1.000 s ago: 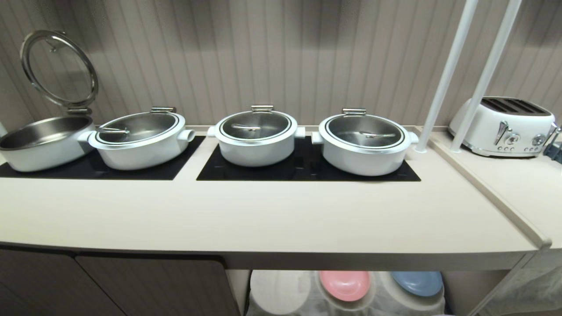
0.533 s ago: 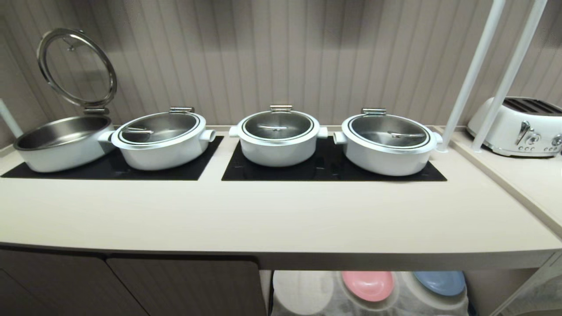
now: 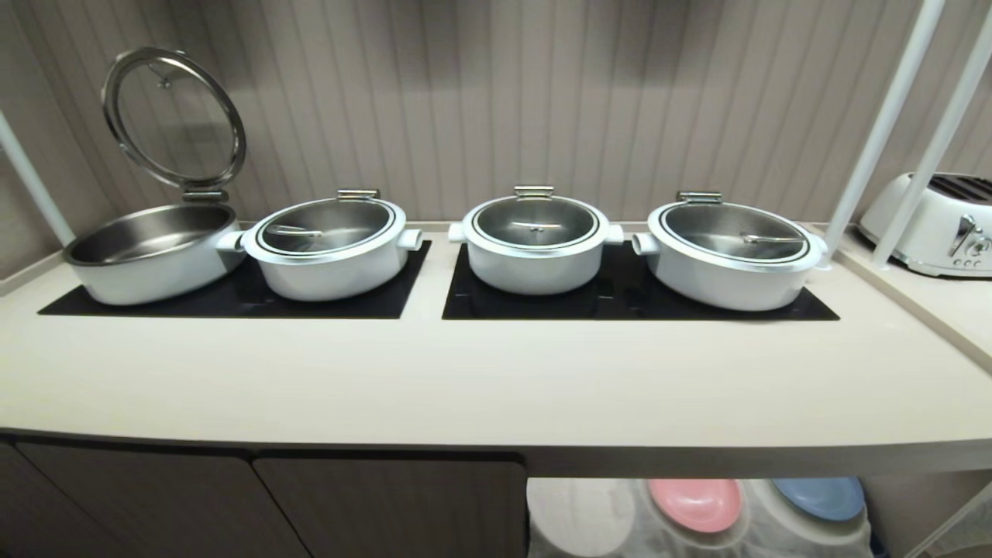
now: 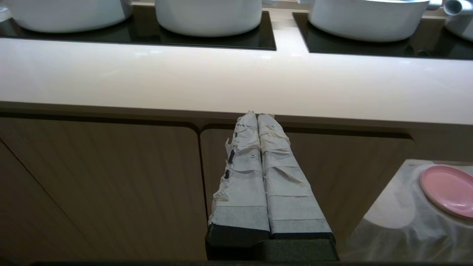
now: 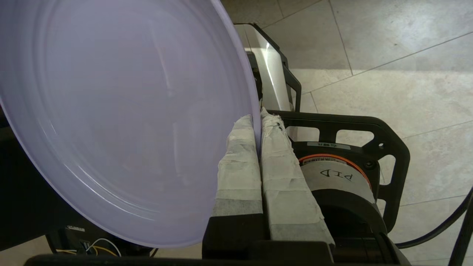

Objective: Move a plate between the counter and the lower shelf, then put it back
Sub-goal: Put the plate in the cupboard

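In the right wrist view the lilac plate [image 5: 122, 114] stands almost on edge, its rim pinched between the taped fingers of my right gripper [image 5: 258, 118], which is shut on it above the tiled floor and my own base. The left gripper [image 4: 257, 116] is shut on nothing and points at the cabinet front just below the counter's edge. The beige counter [image 3: 496, 380] runs across the head view, where neither arm shows. Under it at the right, the cloth-draped lower shelf [image 3: 620, 527] shows a bare round mound.
Several white pots stand on two black hob panels [image 3: 620, 298]; the leftmost pot [image 3: 151, 260] has its glass lid raised. A pink plate [image 3: 695, 504] and a blue plate [image 3: 821, 496] lie on the shelf. White poles [image 3: 880, 132] and a toaster [image 3: 942, 229] stand at right.
The whole head view has slid rightward in the picture, so the camera has swung or driven left. Pots, plates and counter keep their places relative to each other.
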`<state>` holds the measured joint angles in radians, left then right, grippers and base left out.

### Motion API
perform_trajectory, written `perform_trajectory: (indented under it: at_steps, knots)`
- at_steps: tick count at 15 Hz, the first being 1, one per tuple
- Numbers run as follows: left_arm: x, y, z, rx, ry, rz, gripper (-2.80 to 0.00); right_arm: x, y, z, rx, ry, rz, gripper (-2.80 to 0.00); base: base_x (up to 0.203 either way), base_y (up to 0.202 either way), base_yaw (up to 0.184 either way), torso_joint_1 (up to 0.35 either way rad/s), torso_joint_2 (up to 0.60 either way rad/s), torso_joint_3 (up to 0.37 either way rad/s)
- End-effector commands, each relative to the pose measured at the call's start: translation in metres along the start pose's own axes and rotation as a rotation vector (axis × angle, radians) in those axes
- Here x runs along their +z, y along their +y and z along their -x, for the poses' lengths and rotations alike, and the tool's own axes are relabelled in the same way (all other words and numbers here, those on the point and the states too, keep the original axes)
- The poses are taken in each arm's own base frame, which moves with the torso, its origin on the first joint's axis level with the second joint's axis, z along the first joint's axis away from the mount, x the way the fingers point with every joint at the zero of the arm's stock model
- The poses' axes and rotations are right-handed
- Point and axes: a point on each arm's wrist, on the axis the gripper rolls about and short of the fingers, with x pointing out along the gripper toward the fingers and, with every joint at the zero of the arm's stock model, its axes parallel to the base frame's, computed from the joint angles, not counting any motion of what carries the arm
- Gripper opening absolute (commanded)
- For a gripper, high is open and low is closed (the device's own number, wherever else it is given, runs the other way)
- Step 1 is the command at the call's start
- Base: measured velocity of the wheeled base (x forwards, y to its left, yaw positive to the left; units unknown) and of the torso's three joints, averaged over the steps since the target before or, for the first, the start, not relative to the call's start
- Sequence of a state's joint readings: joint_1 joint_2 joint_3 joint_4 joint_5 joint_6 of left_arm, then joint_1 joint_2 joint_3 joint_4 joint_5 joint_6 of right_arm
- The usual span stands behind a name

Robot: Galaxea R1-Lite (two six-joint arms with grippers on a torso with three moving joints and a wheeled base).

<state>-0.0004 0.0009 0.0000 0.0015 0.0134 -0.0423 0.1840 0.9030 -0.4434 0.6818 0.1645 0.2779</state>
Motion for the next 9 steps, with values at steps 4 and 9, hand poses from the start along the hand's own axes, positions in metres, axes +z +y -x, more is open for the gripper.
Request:
perform_trajectory:
  at_steps: [4,9]
  knots:
    - [0.0000,0.0000,-0.0001,0.002,0.001,-0.001,-2.80,-0.0006,-0.0001,-0.0003,0.004,0.007,-0.002,-2.80,0.000,0.045,-0.002,0.001,0.00,0.001]
    - [0.0000,0.0000,-0.0001,0.001,0.001,-0.001,-2.80,-0.0008,-0.0001,-0.0002,0.004,0.006,-0.002,-2.80,0.000,0.000,0.000,0.000,0.00,0.000]
